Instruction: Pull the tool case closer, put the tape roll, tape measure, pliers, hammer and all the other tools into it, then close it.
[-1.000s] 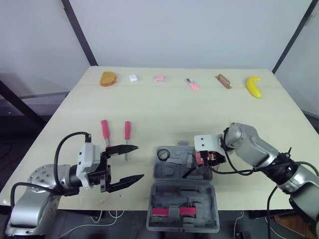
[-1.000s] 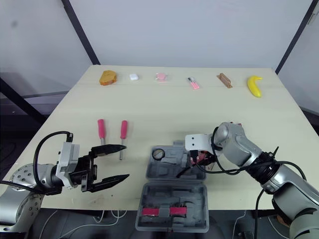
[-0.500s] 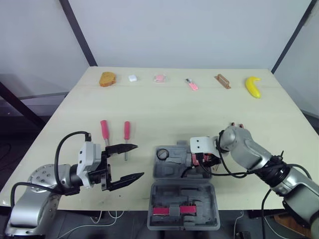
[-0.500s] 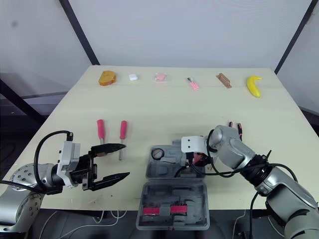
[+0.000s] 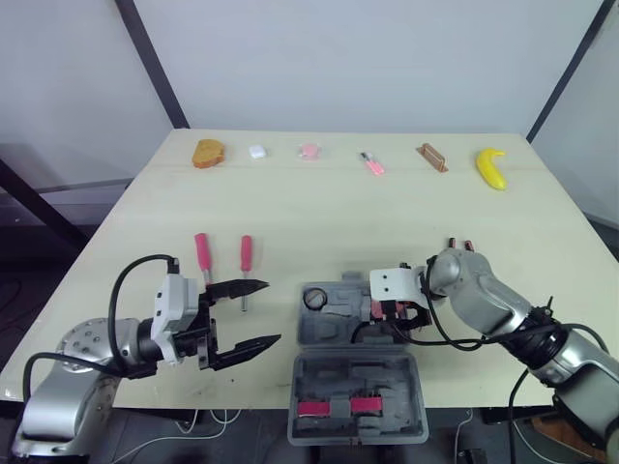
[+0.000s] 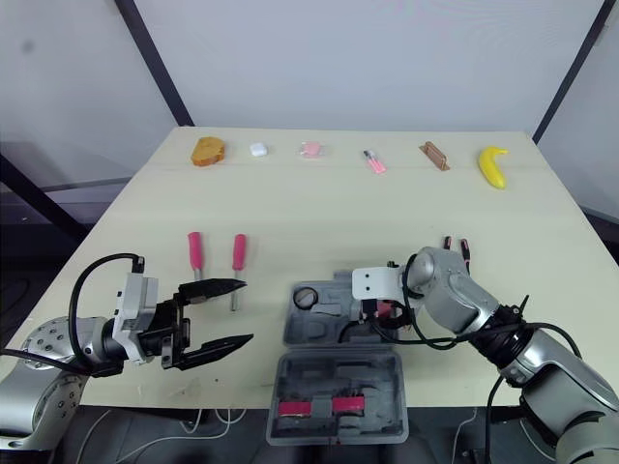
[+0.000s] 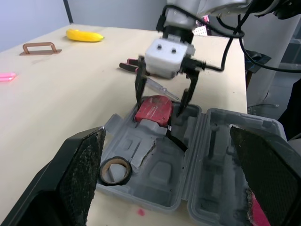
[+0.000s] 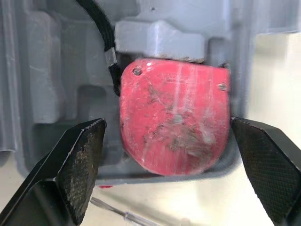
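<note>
Tape measure [image 8: 174,122] is sitting in your tool case [image 5: 334,314] (tape roll [image 7: 115,170] too). Your right claw [image 7: 160,107] is straddling it, fingers apart; your left claw [image 5: 271,312] is hovering, spread wide.

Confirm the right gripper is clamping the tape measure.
No, the right gripper is open astride the tape measure, which rests in the tool case.

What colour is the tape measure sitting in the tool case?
The tape measure is red, with a scuffed face; the right wrist view shows it best.
</note>
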Controlling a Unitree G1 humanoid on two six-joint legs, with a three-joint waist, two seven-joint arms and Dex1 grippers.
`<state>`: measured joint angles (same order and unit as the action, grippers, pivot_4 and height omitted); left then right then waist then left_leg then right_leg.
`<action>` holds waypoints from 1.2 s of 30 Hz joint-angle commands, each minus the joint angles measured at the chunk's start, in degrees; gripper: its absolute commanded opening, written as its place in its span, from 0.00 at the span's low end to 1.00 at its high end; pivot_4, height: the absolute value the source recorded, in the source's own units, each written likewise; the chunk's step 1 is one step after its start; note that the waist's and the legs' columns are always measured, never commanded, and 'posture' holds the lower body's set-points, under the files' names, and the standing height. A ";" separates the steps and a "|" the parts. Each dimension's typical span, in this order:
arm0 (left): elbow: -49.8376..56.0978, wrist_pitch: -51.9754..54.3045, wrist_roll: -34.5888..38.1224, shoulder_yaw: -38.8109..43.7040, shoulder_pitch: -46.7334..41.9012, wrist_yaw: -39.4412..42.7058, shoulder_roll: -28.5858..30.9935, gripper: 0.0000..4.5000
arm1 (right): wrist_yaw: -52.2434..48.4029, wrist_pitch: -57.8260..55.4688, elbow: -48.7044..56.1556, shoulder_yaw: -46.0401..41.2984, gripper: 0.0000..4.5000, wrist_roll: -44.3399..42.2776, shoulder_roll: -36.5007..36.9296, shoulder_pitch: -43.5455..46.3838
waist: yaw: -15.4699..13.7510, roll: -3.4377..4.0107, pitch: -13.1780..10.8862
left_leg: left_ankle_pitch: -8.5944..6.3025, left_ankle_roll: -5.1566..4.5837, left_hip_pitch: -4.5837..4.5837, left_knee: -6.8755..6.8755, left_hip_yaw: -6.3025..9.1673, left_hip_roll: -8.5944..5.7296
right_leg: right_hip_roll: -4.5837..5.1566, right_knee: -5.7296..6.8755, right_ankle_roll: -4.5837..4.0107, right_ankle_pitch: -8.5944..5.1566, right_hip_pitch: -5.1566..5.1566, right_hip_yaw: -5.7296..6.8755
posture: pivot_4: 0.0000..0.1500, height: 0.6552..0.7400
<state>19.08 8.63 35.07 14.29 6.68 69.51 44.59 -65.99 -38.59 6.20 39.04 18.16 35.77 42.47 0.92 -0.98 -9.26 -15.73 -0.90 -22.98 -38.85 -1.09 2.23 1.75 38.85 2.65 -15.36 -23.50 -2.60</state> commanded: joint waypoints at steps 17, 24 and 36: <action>2.12 -0.18 0.84 -0.14 -0.58 -0.85 -0.19 1.00 | 12.33 12.51 1.89 -25.68 0.87 -17.51 -7.53 -16.90 | 0.00 -0.05 0.02 | 0.00 0.00 0.01 0.06 0.00 0.00 | -0.03 -0.02 0.00 0.00 0.01 -0.02 | 1.00 1.00; 1.67 -0.37 0.66 -0.14 -0.68 -0.56 -0.12 1.00 | 15.91 24.18 -4.81 -29.67 0.45 -21.89 -11.87 -21.19 | 0.08 -0.08 0.03 | 0.00 0.00 0.03 0.11 -0.06 -0.02 | -0.01 -0.02 0.01 0.01 0.02 -0.07 | 1.00 1.00; 1.36 -0.60 0.50 0.14 -0.61 -0.48 -0.21 1.00 | 15.29 34.36 -12.51 -30.36 0.45 -25.61 -13.44 -24.64 | 0.05 -0.08 0.03 | 0.00 0.00 0.07 0.14 -0.05 0.00 | -0.04 -0.02 0.01 0.00 0.02 -0.07 | 1.00 1.00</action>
<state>19.62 8.79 35.06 13.31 6.35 68.96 44.39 -50.77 -6.01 -6.34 10.18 -6.35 22.51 17.92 0.96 -1.06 -9.23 -15.73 -0.90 -22.91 -38.71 -1.14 2.23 1.71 38.83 2.65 -15.36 -23.48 -2.67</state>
